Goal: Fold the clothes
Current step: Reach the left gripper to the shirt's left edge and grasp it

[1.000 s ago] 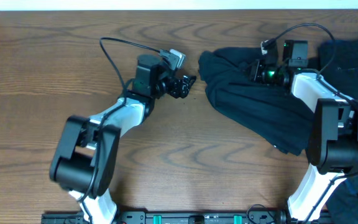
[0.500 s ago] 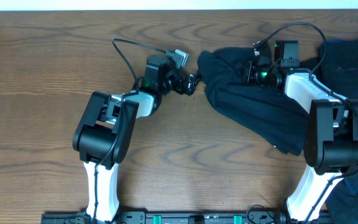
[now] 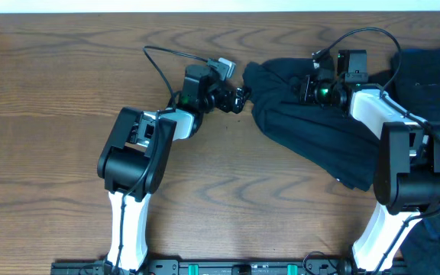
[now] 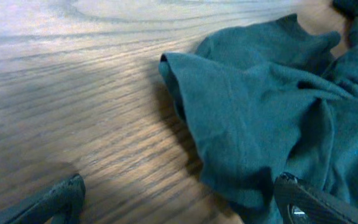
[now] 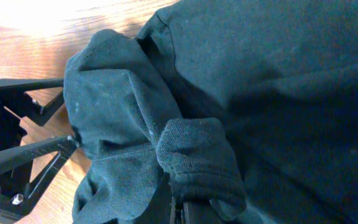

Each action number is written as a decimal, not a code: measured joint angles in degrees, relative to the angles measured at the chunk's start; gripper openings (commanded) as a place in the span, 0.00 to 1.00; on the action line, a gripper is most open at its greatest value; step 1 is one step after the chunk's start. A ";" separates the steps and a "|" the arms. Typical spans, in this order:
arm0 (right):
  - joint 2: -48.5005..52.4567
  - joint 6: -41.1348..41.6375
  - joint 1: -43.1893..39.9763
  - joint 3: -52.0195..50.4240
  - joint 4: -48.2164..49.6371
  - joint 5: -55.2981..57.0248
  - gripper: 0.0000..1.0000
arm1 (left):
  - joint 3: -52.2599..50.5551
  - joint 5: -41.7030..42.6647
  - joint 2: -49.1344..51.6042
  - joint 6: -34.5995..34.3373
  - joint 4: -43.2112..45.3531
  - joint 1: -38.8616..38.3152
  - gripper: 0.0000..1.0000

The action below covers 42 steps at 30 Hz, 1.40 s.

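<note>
Near edge of the surface (image 3: 67, 191): bare wood lay between the two arm bases, and no fault was noted there. Further in, toward the far right corner, the clothes (image 3: 312, 134) lay as one crumpled dark heap. Its nearest tip trailed toward the right arm's base, and nothing was folded yet. At the heap's left hem the left pincer (image 3: 235, 97) stood with jaws wide apart and empty, one finger over bare wood and the other over cloth. Just beyond, the right pincer (image 3: 314, 87) was clamped together on a thin pinch of fabric near the heap's far edge.

Risks, as judged: closing the left pincer where it stood would likely catch several layers at the rolled hem rather than one, so a spreading pull would drag the whole bundle. The right grip held only a thin pinch, which could slip out under tension. The two arms could also pull against each other and twist the garment.
</note>
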 measured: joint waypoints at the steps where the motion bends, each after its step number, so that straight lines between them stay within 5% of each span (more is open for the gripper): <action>1: 0.00 0.00 0.00 0.00 0.00 0.07 0.02 | 0.00 0.02 0.00 -0.04 0.02 -0.09 0.98; 9: 0.00 0.00 0.00 0.00 0.00 1.11 0.03 | 0.02 0.04 0.00 -0.15 0.04 -1.81 0.95; 27: 0.00 0.00 0.00 0.00 -0.04 1.70 0.03 | 0.02 1.01 0.17 -1.77 -0.42 -2.82 0.06; 35: 0.00 -0.04 0.00 0.00 0.11 1.68 0.03 | 0.02 1.05 -0.57 -1.88 -2.89 -2.43 0.06; 42: 0.00 -0.57 0.11 0.00 0.28 1.20 0.02 | 0.00 1.07 -6.97 -1.84 -16.57 -0.50 0.06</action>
